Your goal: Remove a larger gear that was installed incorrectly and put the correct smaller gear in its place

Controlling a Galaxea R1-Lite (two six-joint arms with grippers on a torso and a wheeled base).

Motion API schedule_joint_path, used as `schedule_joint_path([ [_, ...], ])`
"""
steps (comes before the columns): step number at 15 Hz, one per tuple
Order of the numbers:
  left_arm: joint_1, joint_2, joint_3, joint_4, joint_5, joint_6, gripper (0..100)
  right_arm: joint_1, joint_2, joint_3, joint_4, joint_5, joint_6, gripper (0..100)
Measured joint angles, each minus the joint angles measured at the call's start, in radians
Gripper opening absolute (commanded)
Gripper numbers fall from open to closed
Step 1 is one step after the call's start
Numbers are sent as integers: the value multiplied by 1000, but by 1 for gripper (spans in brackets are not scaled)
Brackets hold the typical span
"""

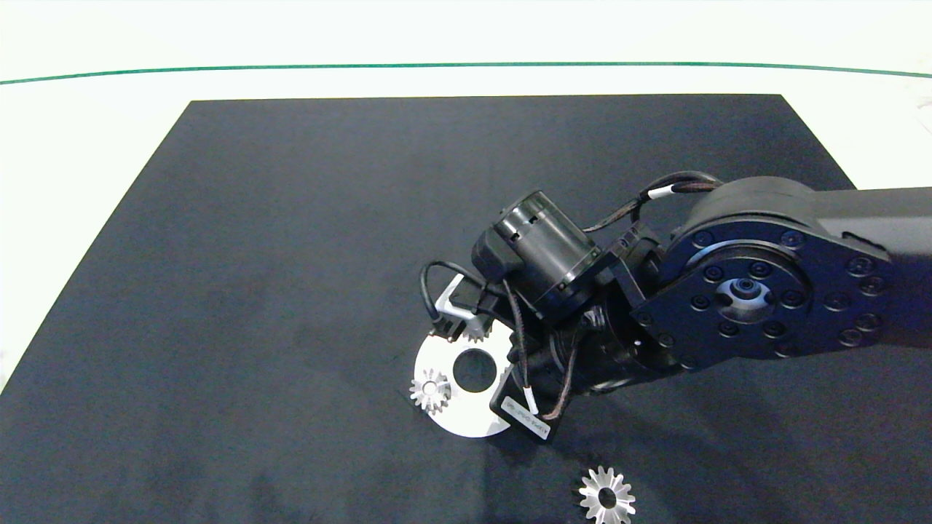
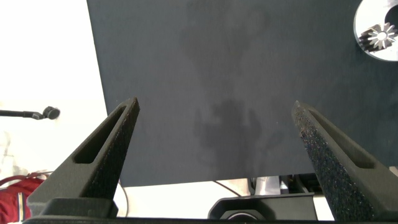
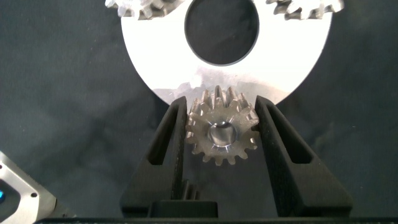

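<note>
The worktop (image 1: 109,109) is pale and smooth, with a thin green line running across its far part, and a large matte black mat (image 1: 291,255) with a faintly mottled surface covers most of it. The left hand (image 2: 214,155) hangs above the bare mat with its 2 grey, grainy, wedge-shaped fingers (image 2: 102,155) spread wide and nothing between them; a corner of the disc with 1 gear on it shows at the edge of its wrist view. Toward the middle of the mat lies a flat white disc (image 1: 466,418) with a round centre hole, smooth and bright. At its left rim sits a small silver gear (image 1: 430,391) with short stubby teeth, and a second small gear (image 1: 477,333) peeks out at the disc's far rim, partly hidden by the arm. The right arm (image 1: 764,284), dark and round-jointed with braided cables, reaches in from the right and covers the disc's right side. In its wrist view the right hand (image 3: 222,134) is clenched on the smaller gear (image 3: 222,134), a shiny metal piece with stubby teeth and a round centre hole; the 2 fingers (image 3: 171,134) press against its teeth on either side, and the gear shows at the disc's rim, overlapping its edge. Whether it rests on the disc or is held just above it cannot be told. Further right and nearer, well apart from the disc, the larger gear (image 1: 607,497) lies flat on the mat, star-like with long pointed teeth.
</note>
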Motion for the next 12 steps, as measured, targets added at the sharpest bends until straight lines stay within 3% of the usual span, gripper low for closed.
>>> schedule_joint_path([
  [12,0,0,1,1,0,0,100,2,-5,22,-1,1,0,28],
])
